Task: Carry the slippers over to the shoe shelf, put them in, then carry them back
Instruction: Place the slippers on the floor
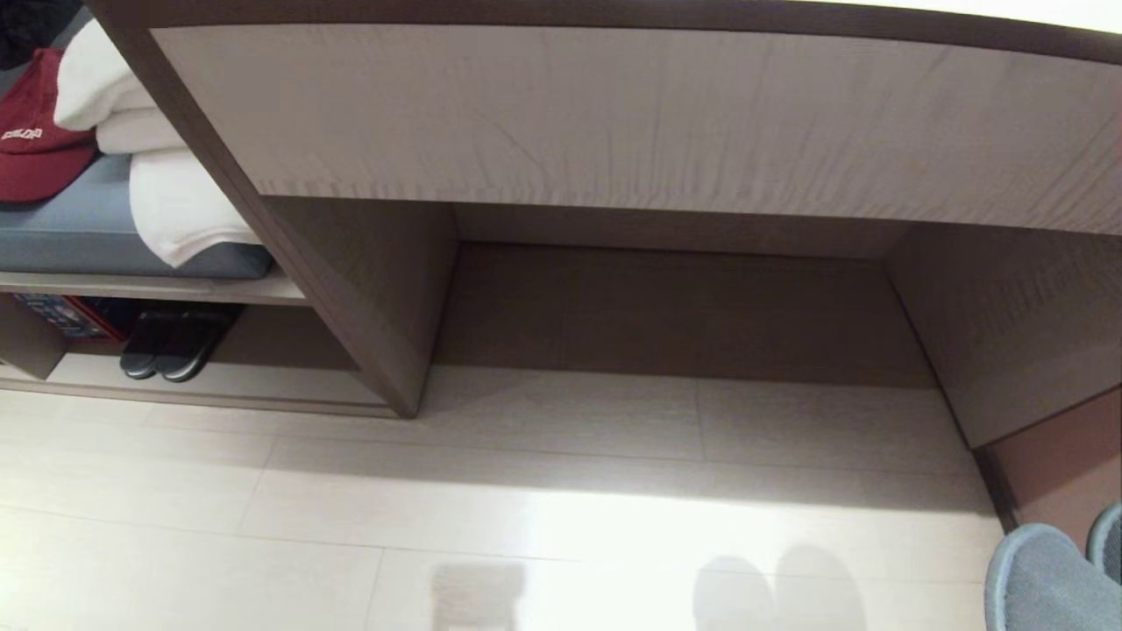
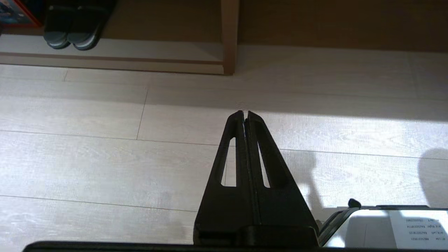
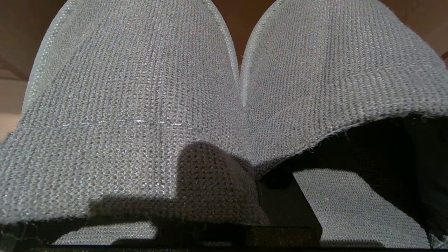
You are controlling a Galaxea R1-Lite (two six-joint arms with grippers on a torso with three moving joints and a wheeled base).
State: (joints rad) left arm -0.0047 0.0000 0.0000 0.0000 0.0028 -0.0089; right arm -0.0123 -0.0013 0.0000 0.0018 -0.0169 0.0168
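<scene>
The slippers [image 3: 224, 105] are held side by side, toes pointed toward the shelf [image 1: 666, 298], clamped by the right gripper [image 3: 273, 196]. The left gripper [image 2: 245, 115] fingers are pressed together.

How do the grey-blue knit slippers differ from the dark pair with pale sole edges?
The soft grey-blue knit slippers are pale fabric, gripped by the right gripper over the floor; the dark slippers with pale sole edges are smooth-looking and near-black, parked in the low side cubby. Both sit paired side by side.
</scene>
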